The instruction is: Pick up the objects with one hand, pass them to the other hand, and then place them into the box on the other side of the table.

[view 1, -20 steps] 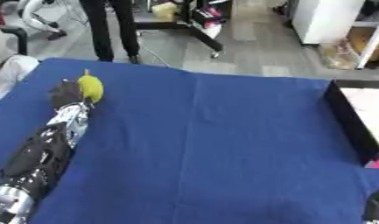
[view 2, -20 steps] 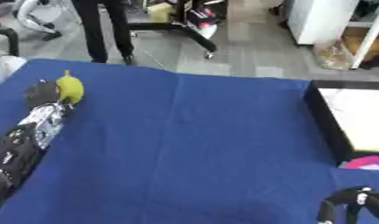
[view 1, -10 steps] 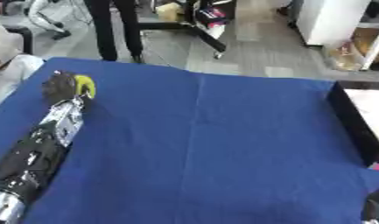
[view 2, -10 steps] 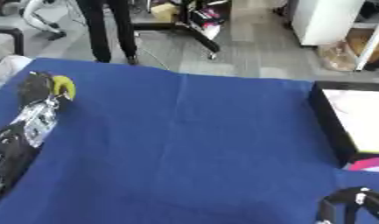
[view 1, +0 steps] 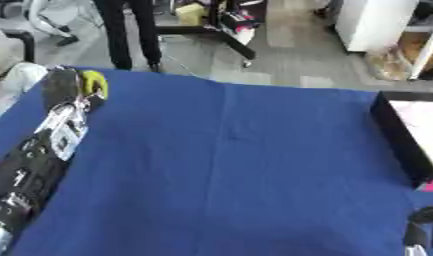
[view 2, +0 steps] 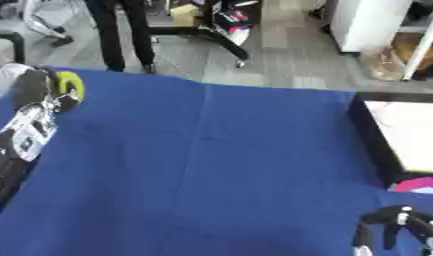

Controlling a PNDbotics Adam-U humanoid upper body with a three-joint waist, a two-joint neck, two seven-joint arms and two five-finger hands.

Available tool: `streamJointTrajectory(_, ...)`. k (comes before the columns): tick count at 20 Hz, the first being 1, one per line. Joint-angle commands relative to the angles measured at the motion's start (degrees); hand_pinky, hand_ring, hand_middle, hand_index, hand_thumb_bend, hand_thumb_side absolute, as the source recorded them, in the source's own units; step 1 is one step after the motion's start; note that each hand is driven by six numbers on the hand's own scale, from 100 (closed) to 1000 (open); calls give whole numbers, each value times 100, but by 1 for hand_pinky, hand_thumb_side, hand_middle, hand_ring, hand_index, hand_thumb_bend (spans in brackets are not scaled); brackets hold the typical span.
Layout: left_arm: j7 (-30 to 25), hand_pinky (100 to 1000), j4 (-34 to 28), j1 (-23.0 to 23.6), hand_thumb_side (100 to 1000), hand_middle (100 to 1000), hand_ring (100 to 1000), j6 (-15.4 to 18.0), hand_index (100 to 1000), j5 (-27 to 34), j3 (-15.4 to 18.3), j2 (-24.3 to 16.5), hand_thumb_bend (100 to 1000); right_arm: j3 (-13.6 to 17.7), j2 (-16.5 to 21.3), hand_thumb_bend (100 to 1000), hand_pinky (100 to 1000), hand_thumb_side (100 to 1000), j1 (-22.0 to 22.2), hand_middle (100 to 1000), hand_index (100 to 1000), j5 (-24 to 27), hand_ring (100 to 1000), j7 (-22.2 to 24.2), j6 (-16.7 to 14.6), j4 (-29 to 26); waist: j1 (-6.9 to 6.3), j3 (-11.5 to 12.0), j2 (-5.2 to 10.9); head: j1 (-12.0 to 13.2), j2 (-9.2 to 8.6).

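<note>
Blue cloth covers the surface (view 1: pixel 237 165), with grey floor beyond its far edge. Along the left side the left arm stretches away, its left hand (view 1: pixel 66 87) clasping a yellow-green object (view 1: pixel 93 82) near the far left corner. Far opposite sits the box (view 2: pixel 370 135); the right hand (view 2: pixel 390 225) is raised near the lower right corner, fingers relaxed.

The table is covered by a matt blue cloth (view 1: pixel 228 165), creased along faint fold lines. A smooth yellow-green object (view 1: pixel 94 83) with a slight sheen is seen against the left hand (view 1: pixel 64 87), matt black, with glossy silver metal on the forearm. The box (view 2: pixel 370 134) has matt black walls and a pale, paper-like inside.
</note>
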State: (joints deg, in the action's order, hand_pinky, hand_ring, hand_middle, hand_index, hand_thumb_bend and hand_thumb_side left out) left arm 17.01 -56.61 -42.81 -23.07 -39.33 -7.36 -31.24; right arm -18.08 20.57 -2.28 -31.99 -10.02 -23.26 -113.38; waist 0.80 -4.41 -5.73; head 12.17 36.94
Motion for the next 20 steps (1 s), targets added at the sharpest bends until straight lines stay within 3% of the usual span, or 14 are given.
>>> streamJointTrajectory(1,-267,622,-541,-27,201,337,440,261,475,272,-408,2,100,-162,196,100,696,306,-136,489,776,-8,654,267,-265,-121,-17,16,92,-112,62)
streamJointTrajectory(2,-356,622,-685,15,201,337,441,350,476,361,-552,39,100,-186,204,100,698,303,-164,511,799,4,663,356,-353,-121,-17,22,96,-141,74)
streamJointTrajectory(3,-443,623,-826,58,202,338,442,436,476,447,-693,63,100,-191,206,100,696,391,-185,555,842,35,681,442,-427,-121,-16,28,100,-171,88)
streamJointTrajectory(4,-522,624,-955,97,202,338,442,516,477,527,-822,102,100,-201,207,100,688,413,-210,549,844,84,679,520,-483,-121,-16,30,103,-203,103)
streamJointTrajectory(9,-931,626,-1620,247,205,342,445,925,479,936,-1401,220,100,-228,227,100,619,450,-311,346,776,445,621,594,-481,-121,-13,40,118,-332,164)
streamJointTrajectory(13,-1299,627,-2218,429,206,342,445,1293,480,1304,-1433,111,100,-254,247,100,610,452,-355,305,760,600,613,470,-425,-121,-13,53,117,-384,182)
streamJointTrajectory(16,-1556,624,-2635,547,209,343,446,1536,481,1561,-1560,105,100,-279,248,100,565,470,-435,176,668,724,573,319,-413,-121,-6,60,117,-424,214)
streamJointTrajectory(19,-1807,622,-3043,631,211,344,446,1478,481,1812,-1654,76,100,-283,271,100,550,468,-500,180,657,792,562,138,-382,-121,0,78,117,-454,232)
streamJointTrajectory(20,-1890,621,-3179,649,212,344,446,1419,481,1895,-1676,64,100,-280,276,100,555,385,-524,191,677,796,564,78,-375,-121,2,82,117,-462,239)
